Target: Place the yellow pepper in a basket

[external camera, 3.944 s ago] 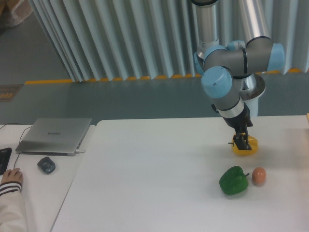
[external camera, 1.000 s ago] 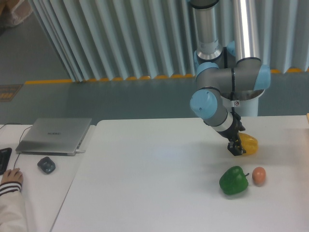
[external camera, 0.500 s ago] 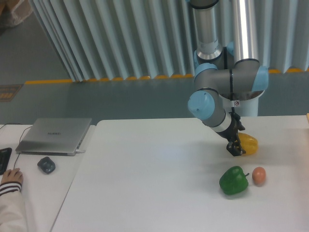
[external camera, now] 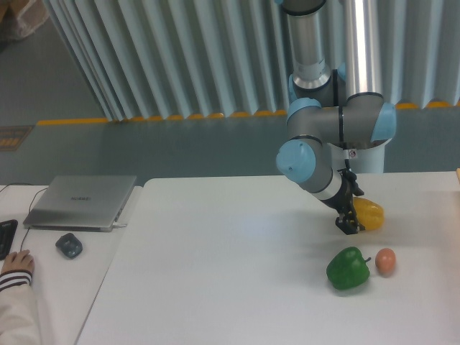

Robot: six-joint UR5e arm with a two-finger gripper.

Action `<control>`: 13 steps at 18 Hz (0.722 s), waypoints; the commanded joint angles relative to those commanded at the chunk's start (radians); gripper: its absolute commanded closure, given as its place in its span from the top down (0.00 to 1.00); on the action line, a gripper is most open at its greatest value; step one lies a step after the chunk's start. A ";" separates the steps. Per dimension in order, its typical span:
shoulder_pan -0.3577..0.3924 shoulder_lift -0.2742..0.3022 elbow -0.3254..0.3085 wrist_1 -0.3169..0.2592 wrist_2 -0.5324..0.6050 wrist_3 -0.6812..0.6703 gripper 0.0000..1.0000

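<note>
The yellow pepper [external camera: 369, 214] is at the right of the white table [external camera: 230, 273], lying on its side. My gripper [external camera: 350, 221] is tilted against the pepper's left end, its dark fingers closed on it. The pepper is at or just above the table top. The far side of the fingers is hidden by the pepper. No basket shows in full; only a thin tan edge [external camera: 458, 174] sticks in at the right border.
A green bell pepper [external camera: 348, 269] and a small orange-pink fruit [external camera: 386, 261] lie just in front of the gripper. A closed laptop [external camera: 81, 201], a mouse [external camera: 69, 245] and a person's hand [external camera: 16, 264] are at the far left.
Since the earliest frame the wrist has turned and the pepper now lies sideways in the fingers. Over the last second the elbow swung slightly left; the pepper barely moved.
</note>
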State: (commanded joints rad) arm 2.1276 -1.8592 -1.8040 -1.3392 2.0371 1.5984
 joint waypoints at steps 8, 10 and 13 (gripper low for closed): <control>-0.003 0.000 0.009 -0.003 0.003 0.009 0.62; -0.003 0.000 0.028 -0.006 0.003 0.012 0.61; 0.000 0.006 0.067 -0.026 0.003 0.014 0.59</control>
State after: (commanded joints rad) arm 2.1276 -1.8531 -1.7366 -1.3652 2.0402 1.6122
